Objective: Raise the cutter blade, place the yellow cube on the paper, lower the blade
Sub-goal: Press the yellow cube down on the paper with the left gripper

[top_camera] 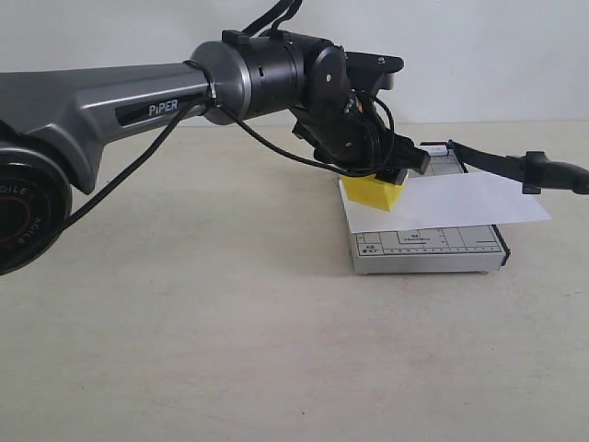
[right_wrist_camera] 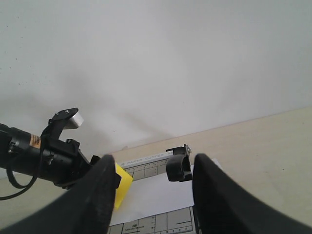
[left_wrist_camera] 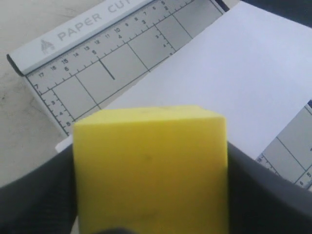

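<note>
My left gripper is shut on the yellow cube, its black fingers pressed against two opposite faces of the cube. The cube sits low at the left end of the white paper; whether it touches the sheet I cannot tell. The paper lies across the grey cutter base. The black cutter blade is raised off the base, slanting out to the right. In the right wrist view my right gripper is open and short of the blade's handle end, holding nothing.
The beige tabletop stretches in front of and left of the cutter. The left arm's grey body crosses the upper left. A pale wall stands behind the table.
</note>
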`<move>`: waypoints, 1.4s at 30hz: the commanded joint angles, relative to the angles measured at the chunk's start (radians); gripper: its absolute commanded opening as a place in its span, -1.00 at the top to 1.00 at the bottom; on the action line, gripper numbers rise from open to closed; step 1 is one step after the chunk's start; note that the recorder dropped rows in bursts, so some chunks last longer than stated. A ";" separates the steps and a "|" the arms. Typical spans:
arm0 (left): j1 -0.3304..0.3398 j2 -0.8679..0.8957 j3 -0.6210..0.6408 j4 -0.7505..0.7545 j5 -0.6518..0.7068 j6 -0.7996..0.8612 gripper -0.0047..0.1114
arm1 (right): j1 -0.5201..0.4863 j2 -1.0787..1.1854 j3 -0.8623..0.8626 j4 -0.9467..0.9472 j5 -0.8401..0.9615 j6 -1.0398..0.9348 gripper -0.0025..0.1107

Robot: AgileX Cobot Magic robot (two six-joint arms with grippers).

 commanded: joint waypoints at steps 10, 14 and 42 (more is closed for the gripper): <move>-0.004 0.001 -0.006 -0.001 -0.050 0.006 0.84 | 0.000 -0.006 0.002 -0.005 -0.001 -0.008 0.13; -0.004 0.013 -0.006 -0.017 -0.048 0.006 0.84 | 0.000 -0.006 0.002 -0.005 -0.001 -0.008 0.13; -0.004 0.026 -0.006 -0.049 -0.110 0.015 -0.16 | 0.000 -0.006 0.002 -0.005 -0.004 -0.008 0.13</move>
